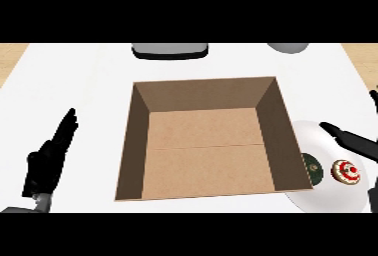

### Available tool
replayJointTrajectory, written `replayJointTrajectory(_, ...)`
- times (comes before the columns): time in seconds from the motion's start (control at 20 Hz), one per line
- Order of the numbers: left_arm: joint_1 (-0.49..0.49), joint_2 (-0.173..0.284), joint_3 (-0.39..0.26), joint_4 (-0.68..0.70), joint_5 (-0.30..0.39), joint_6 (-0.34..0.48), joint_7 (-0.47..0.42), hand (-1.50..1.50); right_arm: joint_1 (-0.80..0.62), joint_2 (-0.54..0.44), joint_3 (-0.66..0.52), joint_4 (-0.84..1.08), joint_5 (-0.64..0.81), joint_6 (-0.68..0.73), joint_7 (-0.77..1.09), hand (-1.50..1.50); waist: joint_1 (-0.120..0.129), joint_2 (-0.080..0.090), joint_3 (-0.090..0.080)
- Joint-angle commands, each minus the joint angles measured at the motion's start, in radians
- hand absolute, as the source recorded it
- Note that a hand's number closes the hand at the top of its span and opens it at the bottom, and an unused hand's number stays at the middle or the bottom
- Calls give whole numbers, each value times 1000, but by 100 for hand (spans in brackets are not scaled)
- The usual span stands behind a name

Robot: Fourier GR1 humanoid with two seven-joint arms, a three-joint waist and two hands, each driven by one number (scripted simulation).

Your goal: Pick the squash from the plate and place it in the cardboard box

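Right hand fingers spread, holding nothing; squash lies just below them on the plate: lower and close around it.

- The cardboard box stands open-topped in the middle of the white counter, brown, with a crease line running across its floor. Its inside holds nothing.
- The plate is white and round, lying just beside the box's right wall; the box's right edge hides part of its left side.
- The squash is dark green with a small pale spot, lying on the plate's left part, close against the box's right wall, and it is partly hidden by that wall.
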Motion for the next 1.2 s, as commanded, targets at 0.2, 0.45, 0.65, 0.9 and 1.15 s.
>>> replayJointTrajectory(0.2,12,-7,10,-25,-41,7,30,0,208,-101,55,-27,184,59,-88,-150,8,-6,-1)
replayJointTrajectory(0.45,-21,-49,-18,-22,-65,35,55,0,224,-312,122,-87,317,160,148,-150,8,-5,-3)
replayJointTrajectory(0.65,0,-40,-16,-19,-79,35,36,0,261,-460,169,-164,319,349,310,-150,14,-7,-4)
replayJointTrajectory(0.9,7,-44,4,10,-73,16,10,0,300,-477,276,-315,340,458,497,-150,12,-6,-3)
replayJointTrajectory(1.15,16,-58,5,-34,-103,9,41,0,207,-417,319,-353,351,517,706,-150,21,-5,-1)
